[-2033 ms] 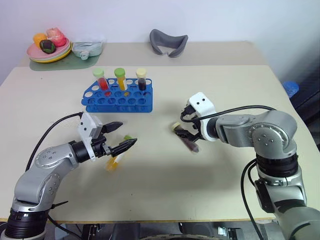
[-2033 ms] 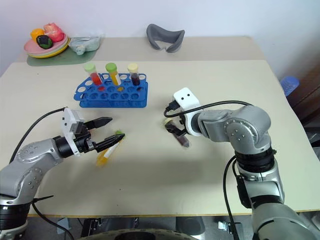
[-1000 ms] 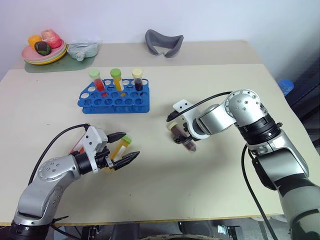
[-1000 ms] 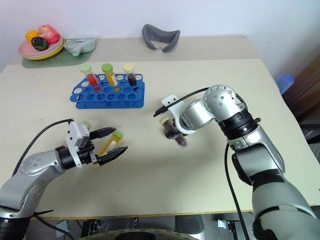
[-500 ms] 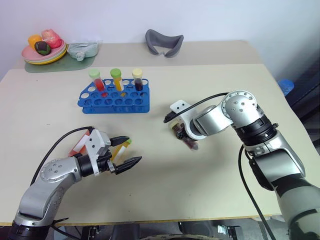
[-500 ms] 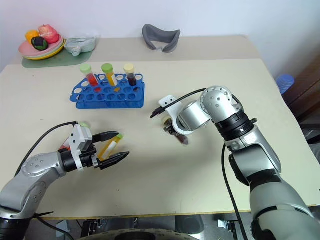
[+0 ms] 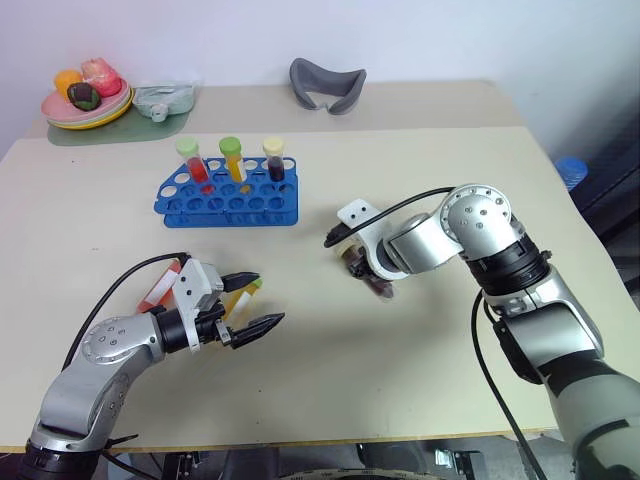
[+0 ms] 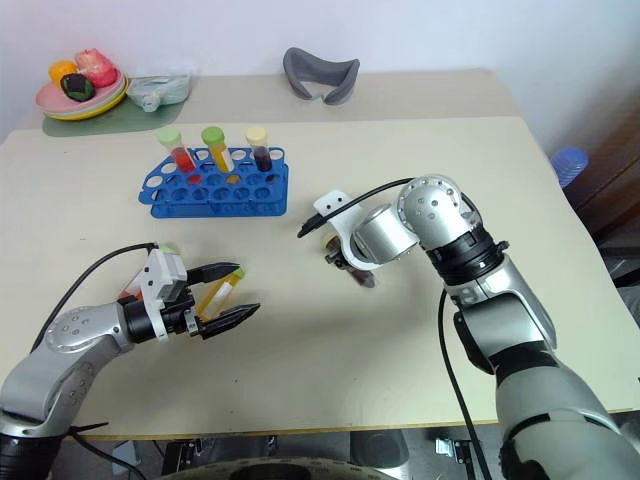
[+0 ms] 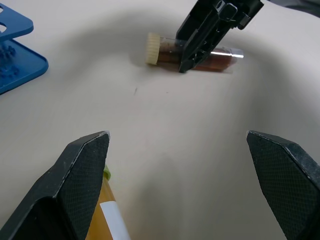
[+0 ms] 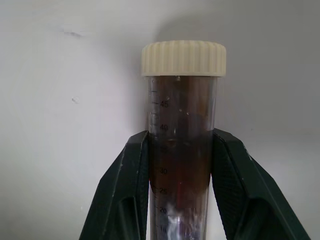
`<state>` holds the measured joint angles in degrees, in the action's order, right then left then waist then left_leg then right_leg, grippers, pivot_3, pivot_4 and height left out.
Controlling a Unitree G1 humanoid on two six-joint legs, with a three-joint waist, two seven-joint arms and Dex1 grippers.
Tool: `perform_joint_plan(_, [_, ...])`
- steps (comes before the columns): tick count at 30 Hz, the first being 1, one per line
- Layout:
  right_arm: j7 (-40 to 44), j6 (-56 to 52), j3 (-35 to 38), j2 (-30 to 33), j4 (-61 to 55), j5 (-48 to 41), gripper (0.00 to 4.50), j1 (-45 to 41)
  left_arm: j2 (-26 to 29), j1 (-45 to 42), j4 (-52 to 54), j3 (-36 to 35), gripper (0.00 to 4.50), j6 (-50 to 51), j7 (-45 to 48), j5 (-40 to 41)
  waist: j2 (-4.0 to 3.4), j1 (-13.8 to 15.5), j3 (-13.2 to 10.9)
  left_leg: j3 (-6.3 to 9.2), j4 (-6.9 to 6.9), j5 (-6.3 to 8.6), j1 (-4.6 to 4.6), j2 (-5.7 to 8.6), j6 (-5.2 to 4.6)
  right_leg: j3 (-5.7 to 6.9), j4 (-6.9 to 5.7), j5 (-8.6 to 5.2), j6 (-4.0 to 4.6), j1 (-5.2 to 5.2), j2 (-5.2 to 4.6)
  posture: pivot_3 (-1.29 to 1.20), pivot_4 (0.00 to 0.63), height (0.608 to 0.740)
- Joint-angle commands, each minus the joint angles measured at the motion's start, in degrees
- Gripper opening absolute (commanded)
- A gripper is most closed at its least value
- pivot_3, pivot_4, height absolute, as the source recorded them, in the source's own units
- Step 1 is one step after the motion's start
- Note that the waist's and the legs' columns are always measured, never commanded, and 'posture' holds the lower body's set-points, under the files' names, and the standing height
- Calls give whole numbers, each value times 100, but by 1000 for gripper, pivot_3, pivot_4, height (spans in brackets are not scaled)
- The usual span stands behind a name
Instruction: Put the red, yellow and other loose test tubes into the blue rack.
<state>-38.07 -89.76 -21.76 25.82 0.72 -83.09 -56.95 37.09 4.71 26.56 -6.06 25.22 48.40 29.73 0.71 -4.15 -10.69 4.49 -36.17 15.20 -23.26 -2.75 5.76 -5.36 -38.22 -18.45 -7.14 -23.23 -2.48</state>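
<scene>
The blue rack (image 7: 228,197) stands at the back left with three capped tubes upright in its back row. In the middle of the table my right gripper (image 7: 366,272) is shut on a brown test tube with a cream cap (image 10: 182,145); its fingers (image 10: 125,192) clamp the tube's sides. That tube (image 9: 192,56) lies level, close to the tabletop. At the front left my left gripper (image 7: 258,302) is open, holding nothing. A yellow test tube with a green cap (image 7: 240,293) lies on the table under its fingers. A red test tube (image 7: 160,287) lies just behind that gripper, partly hidden.
A plate of toy food (image 7: 85,97) on a green mat and a pale dish (image 7: 160,99) sit at the back left corner. A grey curved object (image 7: 327,82) lies at the back centre. Bare tabletop stretches between the rack and both grippers.
My right gripper has shut on the brown tube and shifted slightly left with it. My left gripper has stayed open but moved slightly down and toward the front over the last second.
</scene>
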Motion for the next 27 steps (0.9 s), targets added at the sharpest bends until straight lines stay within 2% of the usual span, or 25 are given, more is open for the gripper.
perform_joint_plan(1, [1958,1407,177,171,-1692,1161,1709,-172,-88,45,-7,-648,4500,-134,-252,201,-5,11,-3,1,-2,-1,-23,0,0,1,-7,0,0,-27,0,0,150,740])
perform_joint_plan(4, [3464,2494,-101,410,-2207,2258,1709,-80,-189,13,-220,-1124,4500,-174,-417,347,-3,28,-3,12,4,-1,-28,-1,0,15,4,0,-1,-26,-1,0,150,740])
perform_joint_plan(6, [4057,3240,-182,260,-2079,2951,1709,38,-276,-45,-381,-1420,4500,-218,-554,449,-1,26,-2,12,1,-1,-28,1,0,19,11,0,-1,-19,-7,0,150,740])
perform_joint_plan(9, [4297,4153,-272,-343,-1356,3933,1709,133,-321,-133,-593,-1618,4500,-311,-664,426,0,-1,-1,10,-4,-1,-18,2,1,18,7,1,0,-11,-7,0,150,740])
perform_joint_plan(13, [4411,5911,-344,-1426,238,5408,1709,38,-390,-271,-730,-1772,4500,-350,-835,457,-1,5,-1,9,-2,-3,-13,0,4,16,-3,2,1,-12,-3,0,150,740])
perform_joint_plan(18, [4620,7425,-72,-2441,1780,6350,1709,-104,-440,-334,-740,-1840,4500,-397,-988,423,0,-2,-1,7,3,-6,-14,1,9,16,-1,2,1,-15,-7,0,150,740])
perform_joint_plan(22, [4726,8362,102,-2882,2688,6912,1709,-119,-448,-352,-709,-1889,4500,-386,-1089,423,0,-1,-1,7,3,-11,-14,1,20,16,-4,2,1,-15,-7,0,150,740])
perform_joint_plan(27, [4790,9231,371,-3131,3341,7368,1709,-38,-443,-256,-543,-2008,4500,-307,-1187,539,0,-4,-1,8,3,-13,-14,1,22,16,-8,2,1,-15,-7,0,150,740])
